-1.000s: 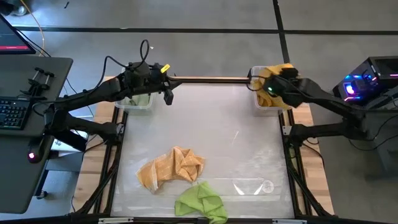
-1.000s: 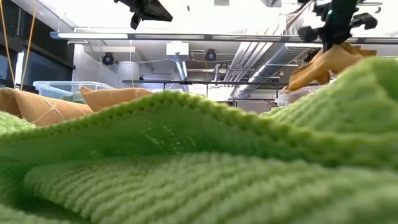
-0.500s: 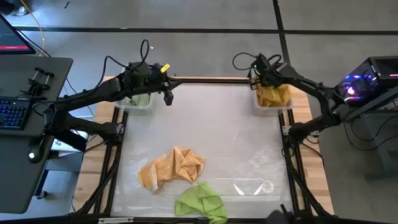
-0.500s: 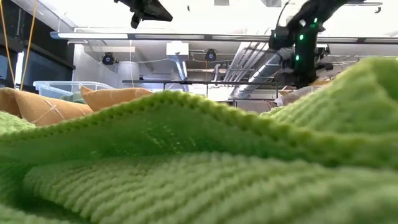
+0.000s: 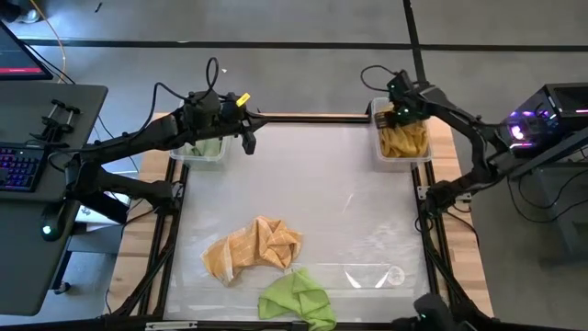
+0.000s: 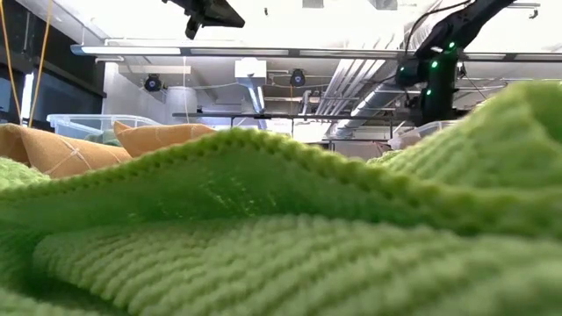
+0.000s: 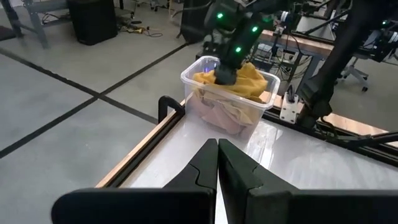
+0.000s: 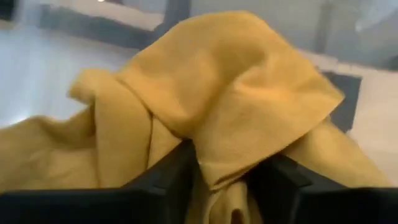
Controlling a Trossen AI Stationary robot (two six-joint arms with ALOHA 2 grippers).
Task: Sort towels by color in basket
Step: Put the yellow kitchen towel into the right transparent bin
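**Q:** What occupies the left side of the bench?

**A:** The left tool hangs over the far-left corner, beside a clear bin holding a pale green towel. In the left wrist view its two fingers lie pressed together with nothing between them.

**Q:** And the near middle?

**A:** Two loose towels lie on the bench. A light orange-tan towel is crumpled left of centre near the front edge. A lime green towel sits just beside it, at the front edge and slightly to its right. In the low view this lime green cloth fills most of the foreground, with the orange-tan towel behind it at the left.

**Q:** What appears at the right?

**A:** A second clear bin stands at the far-right corner, holding a mustard yellow towel; the left wrist view shows a paler cloth under it. The right tool is at the bin's far end, down on the yellow towel. In the right wrist view its fingers stand apart, with a fold of the yellow cloth draped between and over them; whether they pinch it cannot be told.
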